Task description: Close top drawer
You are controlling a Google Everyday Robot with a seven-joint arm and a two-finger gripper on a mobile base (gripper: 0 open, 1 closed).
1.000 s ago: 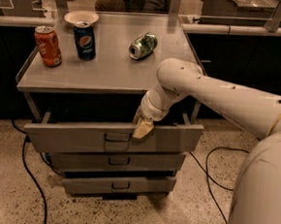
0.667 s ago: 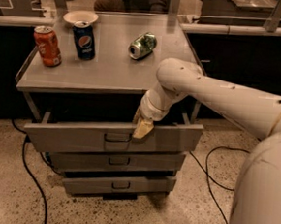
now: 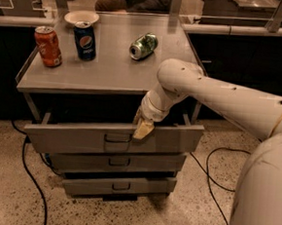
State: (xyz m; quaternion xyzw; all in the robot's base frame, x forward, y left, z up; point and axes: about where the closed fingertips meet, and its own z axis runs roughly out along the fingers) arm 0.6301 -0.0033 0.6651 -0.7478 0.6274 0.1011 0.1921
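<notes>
Hanging at the upper edge of the top drawer (image 3: 80, 138), just right of its handle, is the end effector (image 3: 143, 128); I cannot tell whether it is spread or pressed together. Of three drawers, the top one stands pulled out. Three cans sit on the tabletop, and one bowl (image 3: 81, 17) at its back edge. Nothing has shifted since earlier.

You can read one brand only: Pepsi, on the upright dark-blue metal can (image 3: 85, 40). Print on the orange can (image 3: 48, 46) and the tipped green can (image 3: 143, 46) is illegible. The gripper (image 3: 143, 128) sits at the wide grey metal top drawer (image 3: 80, 138)'s front edge.
</notes>
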